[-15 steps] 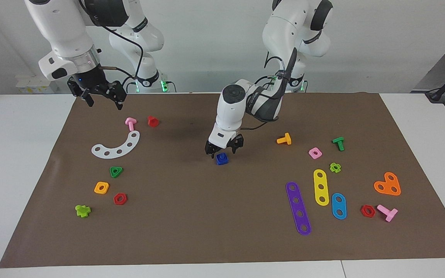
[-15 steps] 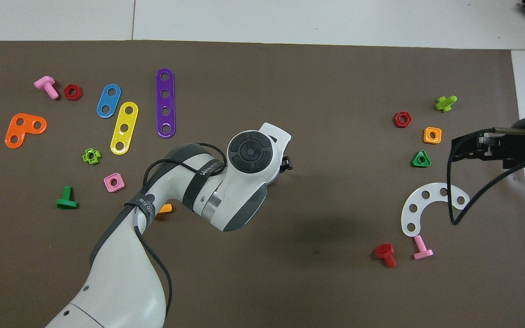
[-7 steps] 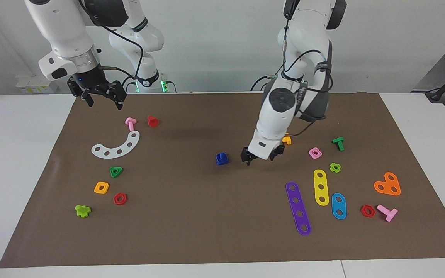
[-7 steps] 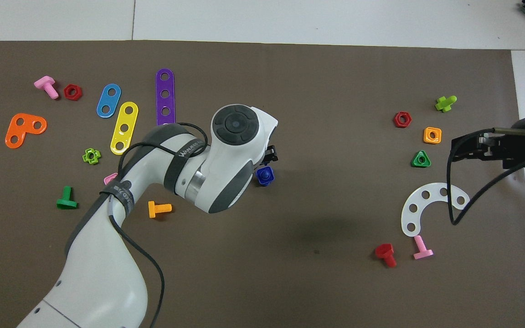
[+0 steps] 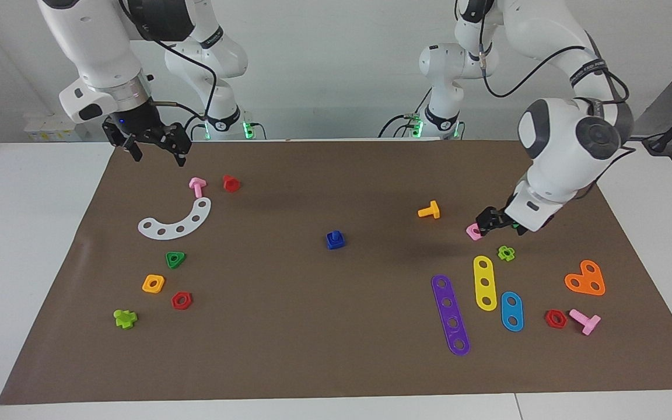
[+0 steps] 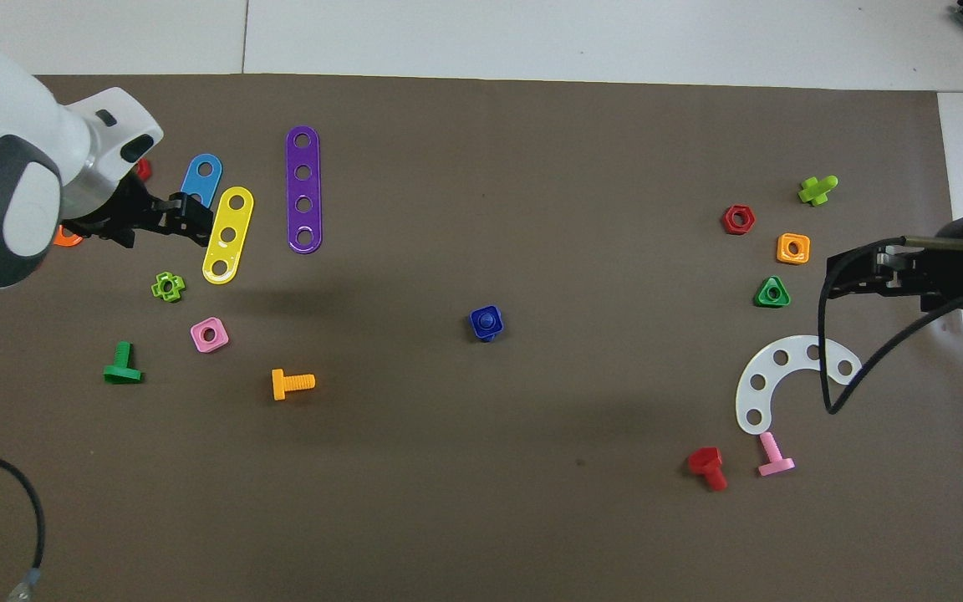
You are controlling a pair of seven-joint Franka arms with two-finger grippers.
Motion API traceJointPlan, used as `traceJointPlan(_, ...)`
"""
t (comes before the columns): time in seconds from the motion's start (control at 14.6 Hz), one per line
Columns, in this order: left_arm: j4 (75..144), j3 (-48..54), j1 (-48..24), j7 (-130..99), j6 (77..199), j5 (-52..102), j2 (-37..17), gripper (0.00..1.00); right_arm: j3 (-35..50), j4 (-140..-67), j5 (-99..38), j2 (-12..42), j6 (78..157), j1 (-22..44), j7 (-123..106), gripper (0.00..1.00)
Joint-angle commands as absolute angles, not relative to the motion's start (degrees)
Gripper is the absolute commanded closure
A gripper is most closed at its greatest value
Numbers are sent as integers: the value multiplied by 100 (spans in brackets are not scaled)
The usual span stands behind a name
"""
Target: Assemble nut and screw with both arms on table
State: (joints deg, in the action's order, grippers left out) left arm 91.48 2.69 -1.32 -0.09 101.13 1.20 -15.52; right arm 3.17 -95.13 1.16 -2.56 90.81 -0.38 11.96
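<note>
Right gripper (image 5: 154,146): raised over its own side of the mat, fingers spread, empty. Left gripper (image 5: 496,220): raised above the yellow strip, fingers apart, empty. Nut (image 5: 336,242) and screw (image 6: 486,319): joined, mid-tabletop (image 5: 324,326), untouched.

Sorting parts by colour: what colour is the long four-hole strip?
Purple; clearest in the overhead view.
</note>
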Motion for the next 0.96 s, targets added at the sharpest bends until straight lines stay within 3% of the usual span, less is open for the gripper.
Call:
traceJointPlan(0.0, 9650, 343, 193, 395, 9732, 9, -801, 1, 343, -9738, 18, -457, 9158, -97, 1099, 0)
traceJointPlan(0.34, 9554, 351, 167, 378, 9229, -123, -45, 0, 343, -9738, 18, -457, 9158, -97, 1099, 0)
traceJointPlan(0.89, 9299, 369, 132, 369, 9272, -193, 9, 0, 343, -9677, 26, -413, 9167, -97, 1107, 0)
